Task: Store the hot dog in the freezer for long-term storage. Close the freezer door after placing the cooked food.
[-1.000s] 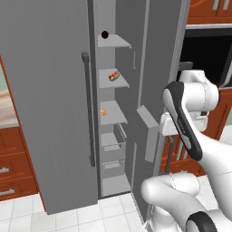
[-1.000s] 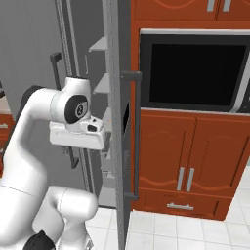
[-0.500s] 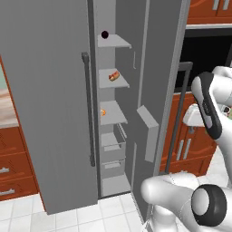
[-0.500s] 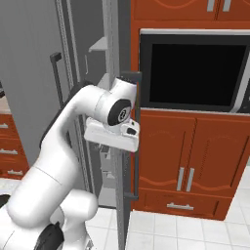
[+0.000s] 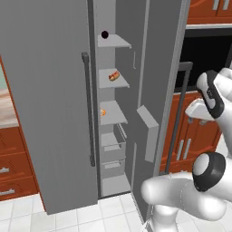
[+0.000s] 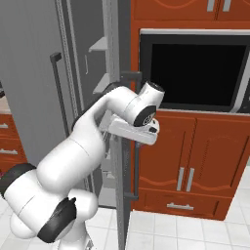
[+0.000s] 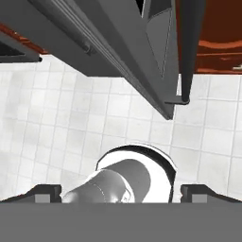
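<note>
Figure: freezer loaded, door not yet shut. The hot dog [image 5: 113, 75] lay on the second white shelf of the freezer [image 5: 111, 108], above a small orange item [image 5: 103, 112] and below a dark round object [image 5: 104, 34] on the top shelf; I judged the storing half of the task done. The freezer door [image 5: 154, 104] stood swung wide, edge-on to the right base view, its inner bin [image 5: 147, 131] facing the shelves and its long dark handle [image 6: 135, 136] on the outer face, toward the red-brown cabinets [image 6: 195, 161] and the dark oven [image 6: 193, 68].

I had the arm carried round to that outer side of the door. My reading was that this put the hand where it could push the panel toward the compartment. In the right base view the wrist sat level with the handle's upper part, close beside it; whether it touched I could not tell.

The gripper [image 7: 121, 191] pointed down at the white floor tiles [image 7: 56, 132]; its two tips stood far apart at the bottom corners of the hand view, spread and holding nothing.

No brand, label or writing was legible on any surface.
</note>
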Motion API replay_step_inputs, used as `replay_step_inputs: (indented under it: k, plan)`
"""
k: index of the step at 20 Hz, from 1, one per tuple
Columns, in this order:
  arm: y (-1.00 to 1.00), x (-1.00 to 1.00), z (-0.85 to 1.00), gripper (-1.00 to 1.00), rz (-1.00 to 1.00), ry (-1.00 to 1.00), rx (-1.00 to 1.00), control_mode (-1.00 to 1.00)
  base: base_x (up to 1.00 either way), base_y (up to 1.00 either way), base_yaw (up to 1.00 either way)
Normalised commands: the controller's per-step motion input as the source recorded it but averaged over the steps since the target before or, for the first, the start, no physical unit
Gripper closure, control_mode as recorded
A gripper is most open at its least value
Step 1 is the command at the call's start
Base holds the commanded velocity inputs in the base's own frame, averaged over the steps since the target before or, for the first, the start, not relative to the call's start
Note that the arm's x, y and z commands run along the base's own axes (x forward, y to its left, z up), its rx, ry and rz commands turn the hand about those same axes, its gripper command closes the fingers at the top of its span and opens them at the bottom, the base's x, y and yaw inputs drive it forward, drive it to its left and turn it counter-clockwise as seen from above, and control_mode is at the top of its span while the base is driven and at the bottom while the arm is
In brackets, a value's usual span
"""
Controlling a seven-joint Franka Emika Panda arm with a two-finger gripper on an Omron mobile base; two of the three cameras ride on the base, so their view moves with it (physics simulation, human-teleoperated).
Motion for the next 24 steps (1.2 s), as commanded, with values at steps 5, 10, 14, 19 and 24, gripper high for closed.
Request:
replay_step_inputs:
  k: [5, 10, 14, 19, 24]
  plan:
    - [-0.13, 0.28, -0.2, -1.0, 0.03, -0.39, 0.07, -1.0, 0.0, 0.0, 0.0]
    - [-0.12, 0.24, -0.2, -1.0, 0.0, -0.33, 0.02, -1.0, 0.0, 0.0, 0.0]
    - [-0.21, 0.19, -0.14, -1.0, 0.0, -0.24, 0.0, -1.0, 0.0, 0.0, 0.0]
    - [0.0, 0.39, -0.08, -1.0, -0.05, 0.0, 0.0, -1.0, 0.0, 0.0, 0.0]
    - [-0.32, 0.73, -0.02, -1.0, 0.0, 0.0, 0.0, -1.0, 0.0, 0.0, 0.0]
